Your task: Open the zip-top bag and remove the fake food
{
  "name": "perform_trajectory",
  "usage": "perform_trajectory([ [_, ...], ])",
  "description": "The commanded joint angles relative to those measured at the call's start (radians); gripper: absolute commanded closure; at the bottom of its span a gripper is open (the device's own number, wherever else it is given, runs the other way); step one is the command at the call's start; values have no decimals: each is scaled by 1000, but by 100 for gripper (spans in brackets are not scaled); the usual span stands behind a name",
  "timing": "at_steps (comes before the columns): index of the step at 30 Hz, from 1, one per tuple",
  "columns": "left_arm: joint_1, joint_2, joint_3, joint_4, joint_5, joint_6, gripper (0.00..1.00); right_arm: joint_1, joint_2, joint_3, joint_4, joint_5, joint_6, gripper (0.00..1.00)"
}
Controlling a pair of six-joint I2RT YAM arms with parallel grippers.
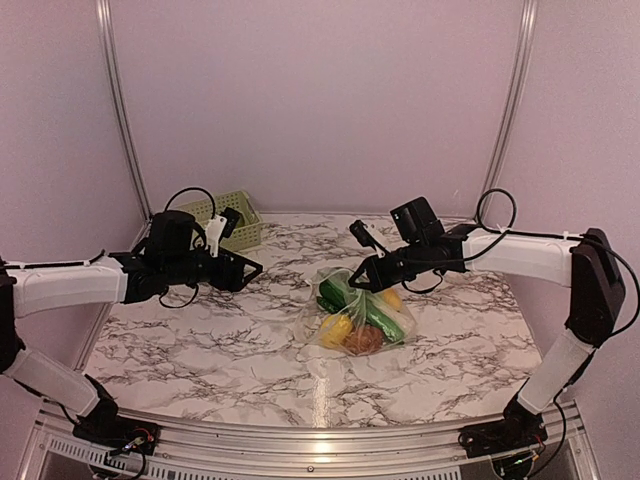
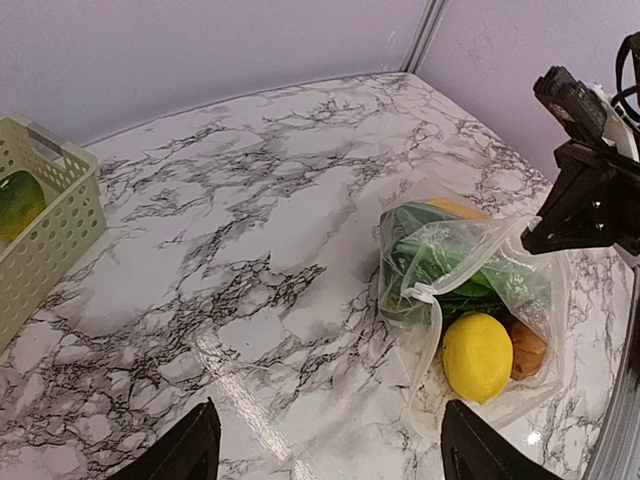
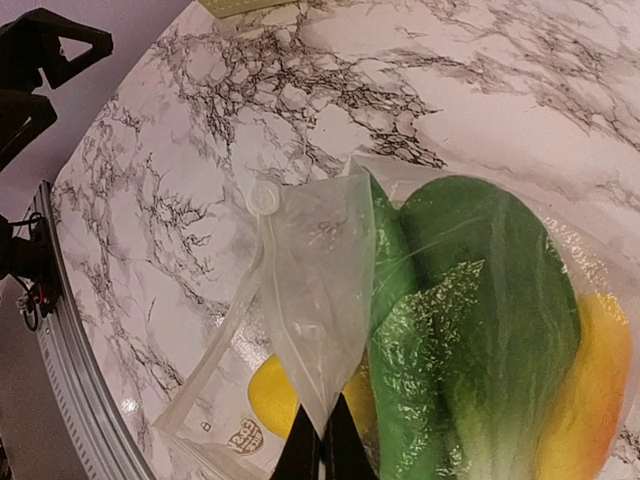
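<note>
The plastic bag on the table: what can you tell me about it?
The plastic bag is clear, floppy and crinkled, lying near the middle of the marble table. Through it show a yellow toy lemon, a green leafy vegetable and something orange-brown. The right pincer pinches a lifted fold of its film; nothing else touches it.

The zip-top bag [image 1: 365, 322] lies crumpled on the marble surface [image 1: 230, 340], right of centre; one clear flap is drawn up, pinched in the right gripper [image 3: 322, 452]; inside sits the fake food [image 2: 478, 355] (yellow lemon, green leafy pieces, one orange-brown), bunched together.
</note>
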Motion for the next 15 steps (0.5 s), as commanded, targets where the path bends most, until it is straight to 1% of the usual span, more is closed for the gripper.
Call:
perform_trajectory([
  [1,-89,-5,-65,125,13,35,23,-4,21,-3,15,-8,11,100],
  [6,-218,93,-49,146,3,89,25,4,17,-14,12,-14,22,100],
  [11,-294,208,-10,209,-12,88,29,18,9,-41,15,-15,40,100],
  [15,-347,302,52,204,-17,117,31,35,5,-63,25,-14,54,100],
])
